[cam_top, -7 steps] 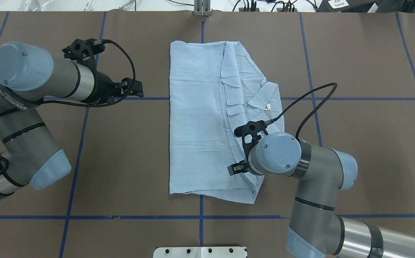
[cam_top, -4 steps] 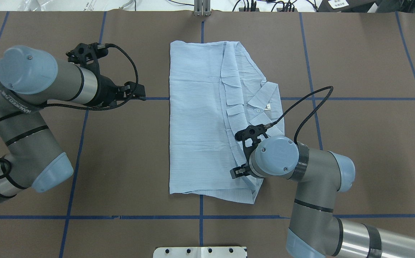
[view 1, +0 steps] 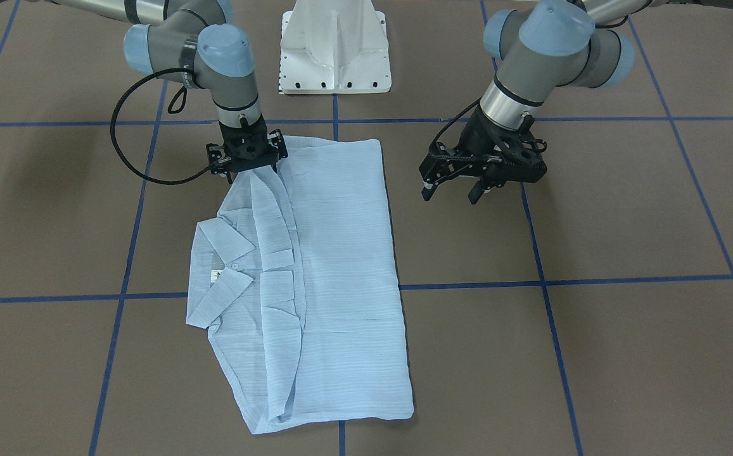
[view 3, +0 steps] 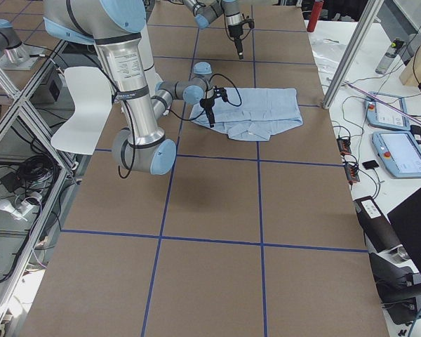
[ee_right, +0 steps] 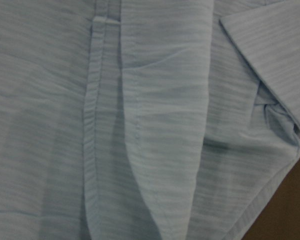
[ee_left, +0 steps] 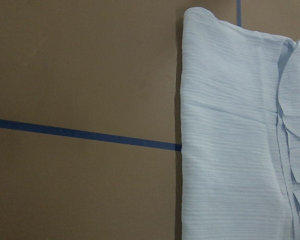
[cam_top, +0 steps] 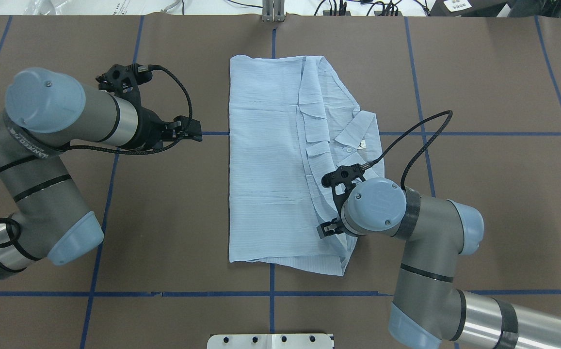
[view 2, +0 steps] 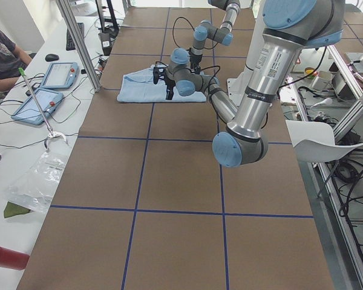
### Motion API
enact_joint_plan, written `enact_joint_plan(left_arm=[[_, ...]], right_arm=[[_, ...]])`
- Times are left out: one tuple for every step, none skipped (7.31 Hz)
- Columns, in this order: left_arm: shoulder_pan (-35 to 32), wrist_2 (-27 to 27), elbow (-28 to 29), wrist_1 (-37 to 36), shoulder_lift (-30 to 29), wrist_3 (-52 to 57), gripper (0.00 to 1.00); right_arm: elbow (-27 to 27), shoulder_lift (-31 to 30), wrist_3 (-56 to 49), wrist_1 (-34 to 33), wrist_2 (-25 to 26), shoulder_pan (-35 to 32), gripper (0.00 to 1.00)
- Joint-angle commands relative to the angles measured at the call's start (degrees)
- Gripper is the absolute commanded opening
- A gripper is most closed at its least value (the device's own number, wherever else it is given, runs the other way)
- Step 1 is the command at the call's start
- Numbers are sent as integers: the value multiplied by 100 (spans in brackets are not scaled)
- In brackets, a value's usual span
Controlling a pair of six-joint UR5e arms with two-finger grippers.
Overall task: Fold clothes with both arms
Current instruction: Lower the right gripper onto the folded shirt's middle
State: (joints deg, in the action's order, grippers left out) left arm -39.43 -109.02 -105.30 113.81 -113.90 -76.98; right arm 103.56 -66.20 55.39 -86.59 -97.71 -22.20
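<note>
The clothes, one pale-blue striped shirt (cam_top: 270, 160), lie folded into a long rectangle at the table's middle. The collar and white label (cam_top: 361, 144) are on its right side. In the front view the shirt (view 1: 334, 266) lies flat. My left gripper (view 1: 450, 192) hovers open over bare table, just left of the shirt's left edge (ee_left: 182, 125). My right gripper (view 1: 247, 166) points straight down onto the shirt's near right corner, its fingers spread and apparently open. From overhead the right wrist (cam_top: 376, 211) covers it. The right wrist view holds only close-up cloth (ee_right: 150, 120).
The white pedestal base (view 1: 334, 57) stands at the robot's side of the brown, blue-taped table (cam_top: 479, 72). A metal bracket (cam_top: 273, 12) sits at the far edge. A seated person (view 2: 0, 54) and tablets (view 2: 60, 72) are beyond that edge.
My left arm has moved right, bringing its gripper closer to the shirt's left edge. The right wrist shifted only slightly over the same corner. The shirt has not moved.
</note>
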Motion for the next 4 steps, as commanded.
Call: enact_joint_plan(left_arm=[[137,12,18,19,-27,-159,100],[198,21,27,19,-53,-256,100],[207,21,27,10,-106,-265,100],[207,21,27,10,-115,-265,100]], right_arm=[[76,-172,-229,-33,-29,-187,100],[207,-365,-274,-50,-46,-240,100],[382,-628,-309,-51,-46,-249,100],[506,-979,-309,-33,6,-241,100]])
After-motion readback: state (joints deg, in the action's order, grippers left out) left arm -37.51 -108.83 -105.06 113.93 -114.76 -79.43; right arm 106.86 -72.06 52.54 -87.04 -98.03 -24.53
